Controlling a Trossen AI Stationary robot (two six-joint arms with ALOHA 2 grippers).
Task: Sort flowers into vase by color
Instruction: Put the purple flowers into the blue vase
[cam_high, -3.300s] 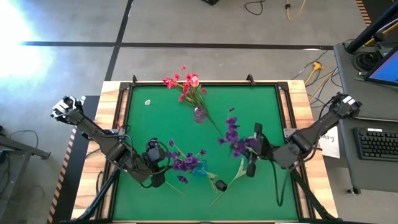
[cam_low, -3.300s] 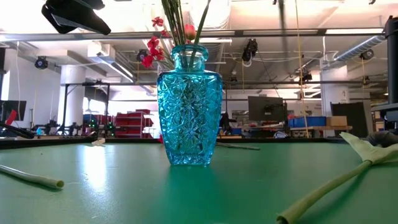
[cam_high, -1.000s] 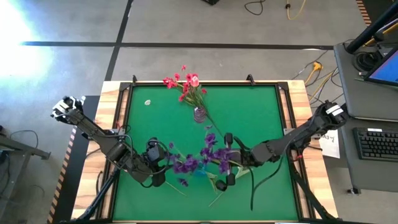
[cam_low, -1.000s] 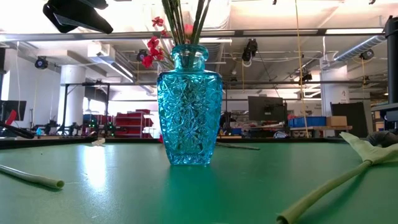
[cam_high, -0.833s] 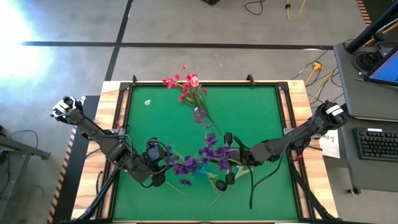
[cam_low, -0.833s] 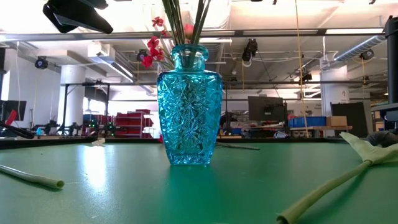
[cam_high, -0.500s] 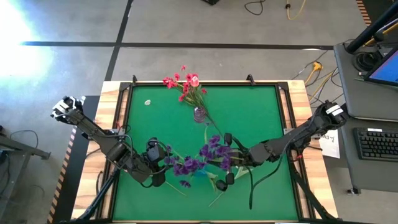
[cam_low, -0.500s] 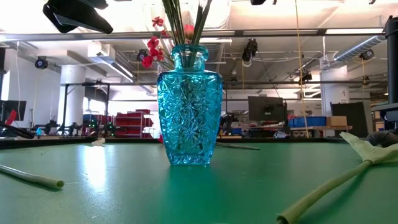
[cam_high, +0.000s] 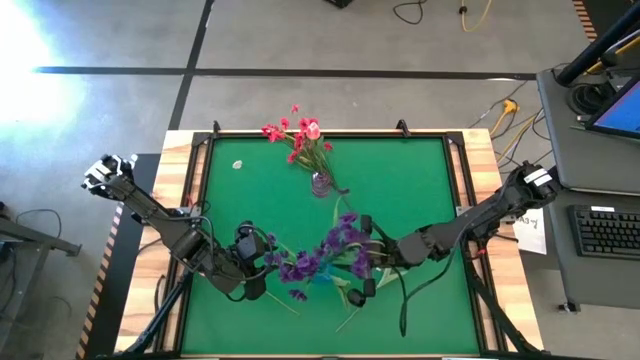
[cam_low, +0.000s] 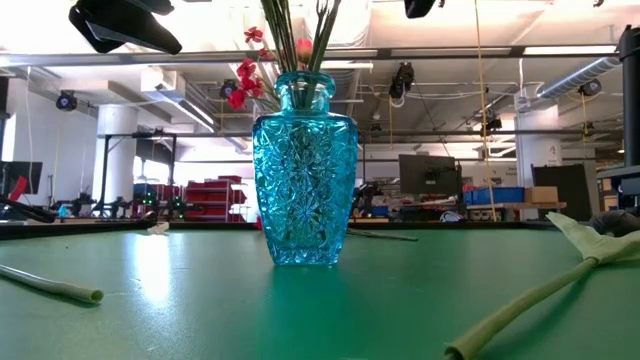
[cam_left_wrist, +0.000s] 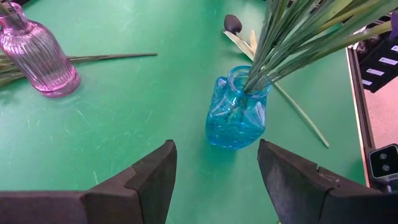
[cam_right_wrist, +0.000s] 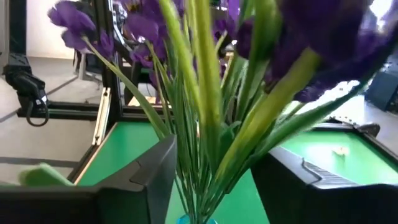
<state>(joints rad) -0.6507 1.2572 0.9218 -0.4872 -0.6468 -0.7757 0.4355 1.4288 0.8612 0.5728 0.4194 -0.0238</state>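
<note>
The right gripper (cam_high: 367, 268) is seen directly over the blue vase (cam_left_wrist: 236, 112), its fingers (cam_right_wrist: 152, 180) spread either side of the green stems of the purple flowers (cam_high: 345, 240), with a gap visible on both sides, so that nothing is pinched. The stems are already seated in the neck of the blue vase, and the blooms fan out above it toward the table's middle. The chief risk is judged to lie in the withdrawal: the stems are crowded between the parted fingers, and if the gripper is drawn sideways rather than lifted clear, a stem could be snagged and pulled out again, or the vase tipped, since it is narrow and top-heavy with long stems. A second risk is that the sprays, being loosely held by the neck alone, lean over and slide out.

The left gripper (cam_left_wrist: 214, 180) is held well above the table beside the same vase, its fingers wide apart and empty, pointed at the vase; a bump from it is also possible.

The right arm is stretched from the table's right edge inward, wrist high. The left arm is folded in from the left edge. Farther off, red flowers (cam_high: 296, 140) are seen in a pink vase (cam_left_wrist: 38, 56), and a dark purple tulip (cam_low: 590, 240) lies on the green table (cam_high: 400, 180), unsorted.
</note>
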